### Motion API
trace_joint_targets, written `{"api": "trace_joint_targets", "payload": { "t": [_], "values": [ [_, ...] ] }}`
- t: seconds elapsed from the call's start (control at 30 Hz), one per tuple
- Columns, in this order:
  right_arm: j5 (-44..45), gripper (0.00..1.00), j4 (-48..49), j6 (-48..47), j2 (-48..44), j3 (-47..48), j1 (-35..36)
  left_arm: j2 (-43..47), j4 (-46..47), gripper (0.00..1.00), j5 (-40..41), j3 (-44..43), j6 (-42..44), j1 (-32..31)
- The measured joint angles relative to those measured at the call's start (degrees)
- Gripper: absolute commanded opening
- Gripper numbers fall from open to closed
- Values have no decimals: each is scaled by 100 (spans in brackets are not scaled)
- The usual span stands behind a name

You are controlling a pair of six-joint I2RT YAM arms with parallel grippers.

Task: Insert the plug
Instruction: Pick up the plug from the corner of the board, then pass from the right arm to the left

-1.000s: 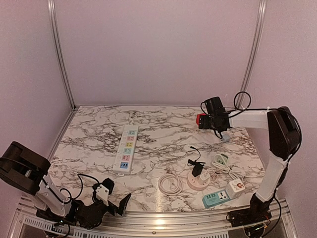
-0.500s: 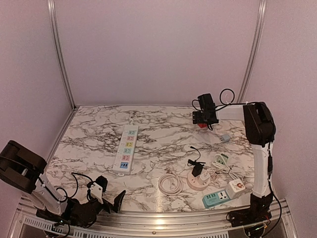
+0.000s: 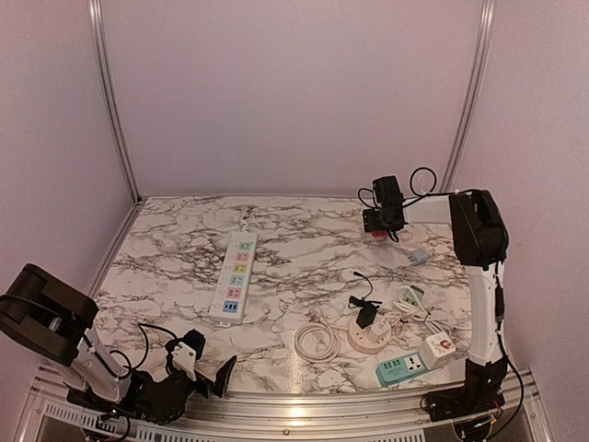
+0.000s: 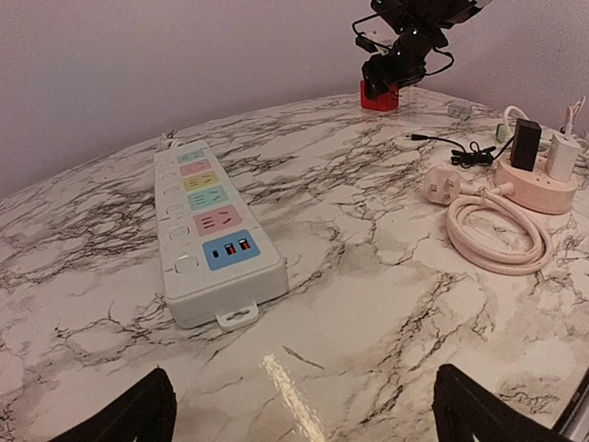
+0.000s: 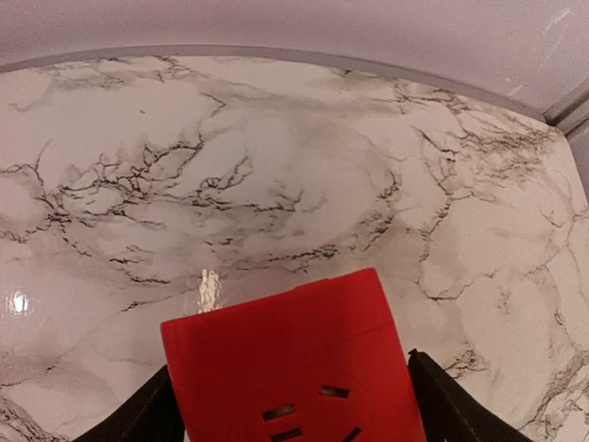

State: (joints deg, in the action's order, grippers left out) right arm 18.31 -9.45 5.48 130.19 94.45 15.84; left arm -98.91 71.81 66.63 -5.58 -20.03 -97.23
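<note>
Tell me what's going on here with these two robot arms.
The right arm is stretched to the far right corner of the marble table. Its right gripper is set over a red socket cube with the jaws either side of it; whether they grip it yet isn't clear. The left gripper sits low at the near edge, jaws open and empty, facing the white power strip, whose sockets are all empty.

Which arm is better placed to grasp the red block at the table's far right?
Right. The right gripper is over the red block, with a finger on each side of it in the wrist view. The left gripper sits open at the near edge of the table, far from the block.
</note>
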Motion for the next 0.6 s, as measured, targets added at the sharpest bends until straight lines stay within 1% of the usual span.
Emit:
{"api": "trace_joint_targets", "payload": {
  "t": [0.1, 0.13, 0.23, 0.3, 0.4, 0.47, 0.53, 0.6],
  "values": [
    [-321, 26, 162, -94, 11, -17, -9, -59, 2, 99, -2, -28, 11, 2],
    [-452, 19, 219, -116, 11, -17, -11, -70, 4, 99, -2, -33, 13, 4],
    [-789, 17, 382, -105, -24, -129, -11, -116, 20, 99, -4, -44, 13, 11],
    [-1180, 17, 603, -35, -199, -439, -11, -125, 24, 99, -7, -46, 13, 17],
    [-1825, 17, 892, 229, -734, -1174, 39, -125, 46, 99, -7, -46, 17, 24],
    [-2076, 18, 940, 407, -1152, -1550, 151, -125, 85, 99, -9, -44, 17, 42],
    [-2186, 18, 944, 570, -1596, -1714, 424, -125, 144, 99, -11, -39, 15, 48],
    [-2240, 18, 1034, 710, -1996, -1729, 846, -127, 216, 99, -17, -15, 15, 50]
  ]
}}
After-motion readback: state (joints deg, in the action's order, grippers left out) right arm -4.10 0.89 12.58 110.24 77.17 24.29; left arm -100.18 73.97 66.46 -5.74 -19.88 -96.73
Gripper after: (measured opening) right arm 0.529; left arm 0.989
